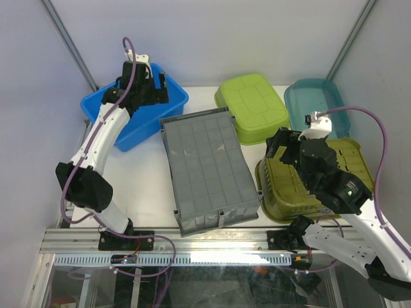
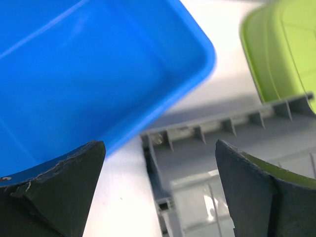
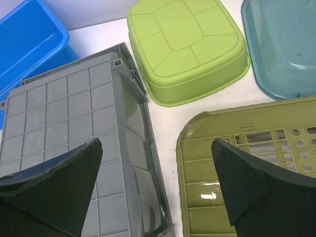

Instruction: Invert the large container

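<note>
grey crate (image 1: 209, 168) upside down (grid up)

Robot lab enclosure: aluminium frame (image 1: 212, 242), white panels (image 1: 212, 38)

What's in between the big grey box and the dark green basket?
Only a bare strip of white table separates the large container and the olive basket; the right wrist view shows it.

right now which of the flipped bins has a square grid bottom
The grey crate in the middle; the lime tub has broad panels, the olive basket slots.
</note>
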`<state>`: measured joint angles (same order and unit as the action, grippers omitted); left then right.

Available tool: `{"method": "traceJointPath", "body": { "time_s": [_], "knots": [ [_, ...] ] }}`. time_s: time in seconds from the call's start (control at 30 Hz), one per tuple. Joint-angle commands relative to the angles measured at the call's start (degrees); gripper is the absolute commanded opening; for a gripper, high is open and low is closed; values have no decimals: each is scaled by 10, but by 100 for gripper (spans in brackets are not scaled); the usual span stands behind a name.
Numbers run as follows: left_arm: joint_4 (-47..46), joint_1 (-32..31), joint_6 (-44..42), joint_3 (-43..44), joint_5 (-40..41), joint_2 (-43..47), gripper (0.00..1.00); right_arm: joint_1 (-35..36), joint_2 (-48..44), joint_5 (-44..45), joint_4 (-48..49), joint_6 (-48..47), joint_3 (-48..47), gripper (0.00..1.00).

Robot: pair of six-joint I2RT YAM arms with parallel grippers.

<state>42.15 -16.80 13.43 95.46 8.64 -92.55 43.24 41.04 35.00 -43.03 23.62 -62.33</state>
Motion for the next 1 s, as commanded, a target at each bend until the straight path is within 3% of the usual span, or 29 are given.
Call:
{"method": "traceJointPath", "body": {
  "time_s": [0.0, 0.23, 0.47, 0.7, 0.97],
  "knots": [
    [15, 51, -22, 90, -1, -62, 99, 0, 17, -12, 49, -15, -5, 97],
    [9, 79, 52, 127, -80, -139, 99, 0, 43, -14, 67, -25, -10, 98],
    [5, 76, 132, 329, -112, -299, 99, 0, 71, -27, 75, -29, -18, 99],
    [-15, 54, 152, 462, -85, -430, 99, 0, 74, -30, 73, -25, -10, 99],
    [-48, 22, 117, 470, -66, -498, 96, 0, 86, -32, 73, -26, -3, 99]
  ]
}}
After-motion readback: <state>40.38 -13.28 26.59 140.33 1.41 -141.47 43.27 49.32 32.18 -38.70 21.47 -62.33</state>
